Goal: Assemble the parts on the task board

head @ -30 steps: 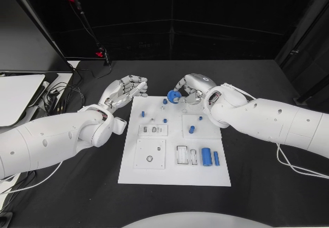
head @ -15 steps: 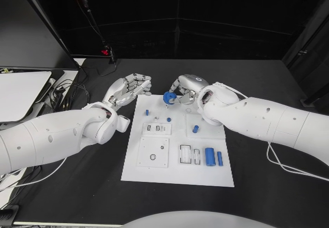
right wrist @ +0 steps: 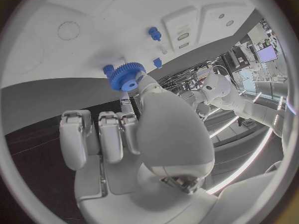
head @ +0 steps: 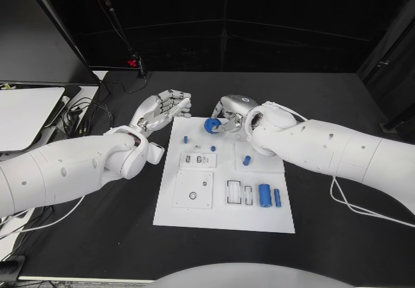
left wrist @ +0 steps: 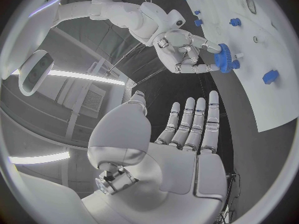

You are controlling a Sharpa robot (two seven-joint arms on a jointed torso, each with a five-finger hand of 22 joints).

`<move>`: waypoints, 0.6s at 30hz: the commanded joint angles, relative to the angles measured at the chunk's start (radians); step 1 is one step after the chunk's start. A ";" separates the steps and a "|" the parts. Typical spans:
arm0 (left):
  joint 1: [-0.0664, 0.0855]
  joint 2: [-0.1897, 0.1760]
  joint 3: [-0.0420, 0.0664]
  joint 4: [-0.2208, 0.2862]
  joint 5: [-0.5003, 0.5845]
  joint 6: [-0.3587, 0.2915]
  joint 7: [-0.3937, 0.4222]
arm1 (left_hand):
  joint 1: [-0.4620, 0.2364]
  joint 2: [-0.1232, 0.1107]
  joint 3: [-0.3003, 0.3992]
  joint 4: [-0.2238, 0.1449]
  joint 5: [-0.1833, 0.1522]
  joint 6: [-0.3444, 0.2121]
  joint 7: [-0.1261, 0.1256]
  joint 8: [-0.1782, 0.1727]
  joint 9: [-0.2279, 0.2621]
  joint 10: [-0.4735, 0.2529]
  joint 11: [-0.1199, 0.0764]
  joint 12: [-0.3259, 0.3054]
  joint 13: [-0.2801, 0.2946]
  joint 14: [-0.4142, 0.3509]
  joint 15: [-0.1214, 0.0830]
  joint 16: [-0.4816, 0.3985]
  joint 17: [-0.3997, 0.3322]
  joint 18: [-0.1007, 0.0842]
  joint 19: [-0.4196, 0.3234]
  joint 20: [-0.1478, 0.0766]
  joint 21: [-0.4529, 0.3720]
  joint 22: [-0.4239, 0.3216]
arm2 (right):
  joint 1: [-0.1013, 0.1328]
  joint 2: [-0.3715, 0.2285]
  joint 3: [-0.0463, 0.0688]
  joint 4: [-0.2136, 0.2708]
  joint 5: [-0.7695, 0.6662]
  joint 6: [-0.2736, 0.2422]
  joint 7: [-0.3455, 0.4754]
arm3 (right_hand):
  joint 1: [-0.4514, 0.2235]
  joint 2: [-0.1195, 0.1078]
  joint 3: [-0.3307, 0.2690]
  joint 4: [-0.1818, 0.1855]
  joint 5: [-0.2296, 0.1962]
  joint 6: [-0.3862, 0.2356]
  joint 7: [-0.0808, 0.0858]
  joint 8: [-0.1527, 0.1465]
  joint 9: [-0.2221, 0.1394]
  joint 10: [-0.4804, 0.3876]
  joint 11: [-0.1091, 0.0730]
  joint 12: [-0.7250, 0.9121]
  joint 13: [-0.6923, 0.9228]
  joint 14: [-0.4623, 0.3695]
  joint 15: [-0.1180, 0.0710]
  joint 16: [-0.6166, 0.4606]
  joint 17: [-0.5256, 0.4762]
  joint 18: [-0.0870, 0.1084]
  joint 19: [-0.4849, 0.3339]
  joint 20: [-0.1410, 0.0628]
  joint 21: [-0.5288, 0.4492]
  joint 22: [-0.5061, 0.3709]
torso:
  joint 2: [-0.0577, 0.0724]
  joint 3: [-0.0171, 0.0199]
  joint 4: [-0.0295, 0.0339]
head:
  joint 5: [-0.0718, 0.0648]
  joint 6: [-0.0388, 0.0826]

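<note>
blue gear (head: 211,125) is sitting pinched in the fingertips of the right hand (head: 232,114), hovering over the far edge of the white task board (head: 223,219) on the black bench (head: 328,240). left hand (head: 162,111) is hanging just beside the board's far left corner, fingers straight and held together, holding nothing. small blue parts (head: 264,195) are lying scattered on the board.

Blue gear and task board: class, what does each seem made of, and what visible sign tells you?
Blue gear pinched by the right hand: probably moulded plastic, uniform matte blue, crisp teeth. Task board: likely plastic or painted plate, flat, smooth matte white; the look leaves it open.
</note>
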 commanded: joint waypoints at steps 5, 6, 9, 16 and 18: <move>0.002 0.002 0.001 0.001 -0.004 0.000 0.110 | -0.001 0.009 -0.006 -0.001 0.006 -0.003 0.137 -0.007 0.000 -0.007 0.003 0.005 0.000 -0.005 -0.002 0.002 0.000 -0.015 -0.004 0.000 -0.003 -0.002 | 0.000 0.021 0.001 -0.024 -0.017 0.034 -0.003 | 0.010 0.004 0.001 -0.005 0.002 0.030 -0.024 -0.005 0.002 0.104 0.006 0.003 0.263 0.104 -0.002 0.002 0.263 -0.007 0.104 -0.005 0.003 0.264 | 0.001 0.0007 0.0019 | -0.002 -0.004; 0.002 0.003 0.001 0.001 -0.004 0.000 0.110 | -0.001 0.009 -0.006 -0.001 0.006 -0.003 0.137 -0.007 0.000 -0.007 0.003 0.005 0.000 -0.005 -0.002 0.002 0.000 -0.015 -0.004 0.000 -0.003 -0.002 | 0.000 0.024 0.001 -0.028 -0.017 0.034 -0.002 | 0.010 0.004 0.001 -0.005 0.002 0.029 -0.024 -0.006 0.001 0.104 0.006 0.003 0.263 0.104 -0.002 0.002 0.263 -0.007 0.104 -0.005 0.003 0.264 | 0.001 0.0008 0.0025 | -0.002 -0.004; 0.002 0.003 0.001 0.001 -0.004 0.000 0.109 | -0.001 0.009 -0.006 -0.001 0.006 -0.003 0.137 -0.007 0.000 -0.007 0.003 0.005 0.000 -0.005 -0.002 0.002 0.000 -0.015 -0.004 0.000 -0.003 -0.002 | -0.001 0.032 0.001 -0.037 -0.017 0.035 -0.001 | 0.010 0.004 0.001 -0.005 0.002 0.029 -0.024 -0.006 0.001 0.104 0.006 0.003 0.263 0.104 -0.002 0.002 0.263 -0.007 0.104 -0.005 0.003 0.264 | 0.001 0.0003 0.0024 | -0.001 -0.003; 0.002 0.002 0.001 0.001 -0.004 -0.001 0.109 | -0.001 0.009 -0.006 -0.001 0.006 -0.003 0.137 -0.007 0.000 -0.007 0.003 0.005 0.000 -0.005 -0.002 0.002 0.000 -0.015 -0.004 0.000 -0.003 -0.002 | -0.003 0.045 0.001 -0.053 -0.017 0.052 -0.002 | 0.009 0.005 0.001 -0.005 0.000 0.026 -0.024 -0.010 -0.001 0.104 0.006 0.003 0.263 0.104 -0.002 0.002 0.263 -0.007 0.104 -0.004 0.003 0.264 | 0.001 0.0001 0.0004 | 0.003 -0.008; 0.002 0.002 0.001 0.001 -0.004 -0.001 0.109 | -0.001 0.009 -0.006 -0.001 0.006 -0.003 0.137 -0.007 0.000 -0.007 0.003 0.005 0.000 -0.005 -0.002 0.002 0.000 -0.015 -0.004 0.000 -0.003 -0.002 | -0.004 0.047 0.001 -0.055 -0.017 0.059 -0.004 | 0.009 0.005 0.001 -0.005 0.000 0.026 -0.024 -0.011 -0.001 0.104 0.006 0.003 0.263 0.104 -0.002 0.002 0.263 -0.007 0.104 -0.004 0.003 0.264 | 0.000 0.0003 0.0004 | 0.003 -0.009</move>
